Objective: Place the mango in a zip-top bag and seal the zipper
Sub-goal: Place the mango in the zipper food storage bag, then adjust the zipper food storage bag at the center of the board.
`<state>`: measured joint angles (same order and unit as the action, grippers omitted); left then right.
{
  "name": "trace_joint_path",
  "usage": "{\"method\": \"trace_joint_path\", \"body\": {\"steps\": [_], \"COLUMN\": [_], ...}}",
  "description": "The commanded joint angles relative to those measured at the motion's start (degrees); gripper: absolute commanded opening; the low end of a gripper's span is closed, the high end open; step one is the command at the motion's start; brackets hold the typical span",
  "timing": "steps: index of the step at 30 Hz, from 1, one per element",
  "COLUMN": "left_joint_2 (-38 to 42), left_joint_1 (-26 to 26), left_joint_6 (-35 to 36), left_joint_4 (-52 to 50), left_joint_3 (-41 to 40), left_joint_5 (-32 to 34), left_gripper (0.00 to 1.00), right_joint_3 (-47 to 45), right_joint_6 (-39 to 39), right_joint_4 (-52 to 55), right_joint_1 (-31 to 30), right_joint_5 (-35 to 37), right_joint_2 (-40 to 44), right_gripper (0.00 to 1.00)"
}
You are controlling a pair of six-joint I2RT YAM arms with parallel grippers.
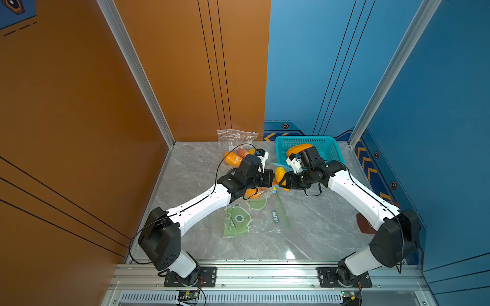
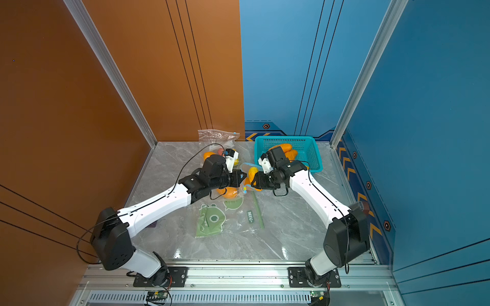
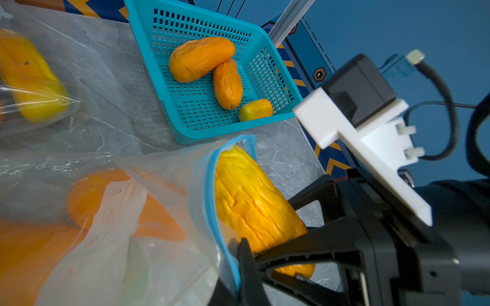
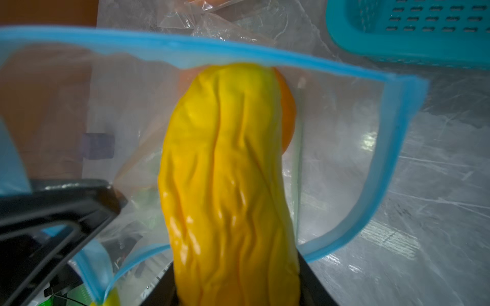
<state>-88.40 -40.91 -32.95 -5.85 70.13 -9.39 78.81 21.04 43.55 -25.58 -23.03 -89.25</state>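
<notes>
While in right tool, mango half-inside bag.

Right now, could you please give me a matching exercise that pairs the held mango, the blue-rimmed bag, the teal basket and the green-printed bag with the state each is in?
Things:
1. wrinkled yellow mango
2. blue-rimmed bag
3. teal basket
4. green-printed bag

States:
A. contains three loose mangoes
B. pinched at its rim by the left end effector
C. lying flat on the table
D. gripped by the right end effector, tip at the bag's mouth

Pairs: 1-D, 2-B, 3-A, 4-C
</notes>
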Motion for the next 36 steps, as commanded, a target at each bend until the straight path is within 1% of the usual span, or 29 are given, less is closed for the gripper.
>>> {"method": "trace_joint_path", "body": {"steps": [1,6,11,12,18,21,28,30,36], "left_joint_2": [1.7,1.8,1.8,1.8,1.5,1.7,2.4,2.5,2.9], "left_joint_1": [-0.6,-0.8,-0.8,-0.7,-0.1,0.4,1.0,1.1,1.4], "left_joint_6": [1.1,0.6,0.0,-0.3,-1.6,-1.8,-1.7,-1.6,-1.8], "left_joint_4": [0.7,1.4,2.0,2.3,3.4,3.5,3.6,3.6,3.6], "left_joint_3": [-1.0,-1.1,-0.8,-0.9,-0.9,-0.8,-0.8,-0.7,-0.8], "left_joint_5": [-1.8,-1.9,-2.1,-2.2,-3.0,-3.4,-4.8,-5.0,-5.4], "left_gripper": [0.0,0.0,0.0,0.0,0.0,0.0,0.0,0.0,0.0], "right_joint_3": [3.3,4.1,4.1,4.1,4.1,4.0,0.8,-0.6,-5.6], "right_joint_6": [0.2,0.1,0.1,0.1,-0.6,-2.5,-9.1,-10.6,-11.2], "right_joint_4": [0.5,-0.1,-1.4,-1.7,-2.1,-2.2,-2.5,-2.9,-7.0], "right_joint_1": [-0.7,-1.4,-1.7,-1.7,-0.8,0.9,5.9,6.8,7.5], "right_joint_5": [3.4,5.7,6.0,5.8,5.4,5.7,9.5,10.6,8.9], "right_joint_2": [-1.2,-3.4,-3.6,-3.5,-1.4,1.7,8.8,9.4,7.8], "right_gripper": [0.32,0.51,0.66,0.67,0.68,0.65,0.59,0.59,0.56]}}
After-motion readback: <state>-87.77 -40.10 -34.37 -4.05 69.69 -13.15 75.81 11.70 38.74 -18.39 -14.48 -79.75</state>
